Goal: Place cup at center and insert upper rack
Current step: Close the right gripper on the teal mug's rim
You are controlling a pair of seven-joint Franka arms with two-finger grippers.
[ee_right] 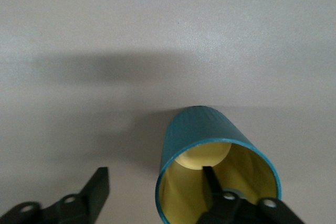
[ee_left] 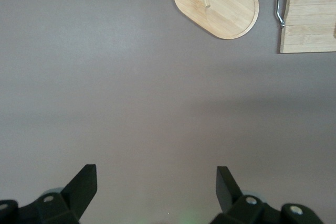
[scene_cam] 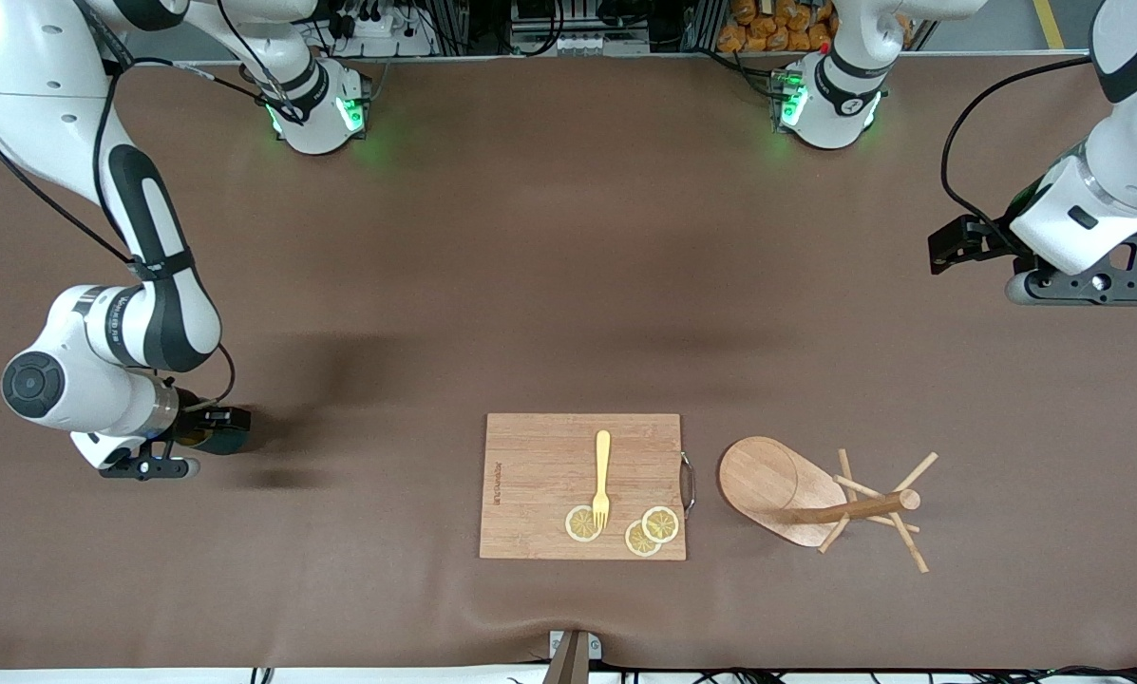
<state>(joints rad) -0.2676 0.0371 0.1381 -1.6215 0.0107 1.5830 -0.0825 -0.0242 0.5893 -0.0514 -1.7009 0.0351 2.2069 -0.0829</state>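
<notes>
Right wrist view: we see the right gripper [ee_right: 157, 195] straddling the wall of the cup [ee_right: 207, 153], one finger inside, jaws not yet clamped. Cup is ribbed teal, yellow within, at the right arm's end. Upper rack [scene_cam: 815, 499] stands upright beside the cutting board [scene_cam: 540, 475]. Left gripper [ee_left: 156, 187] waits, spread wide.

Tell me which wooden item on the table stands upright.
The mug tree, toward the left arm's end: its post stands upright and its oval base lies flat. The cutting board beside it lies flat.

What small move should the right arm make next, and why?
Probably finish closing the right pincer on the cup's rim: one finger is already inside the cup, the other outside its wall with a gap left, so it isn't gripped yet. The left pincer waits open.
</notes>
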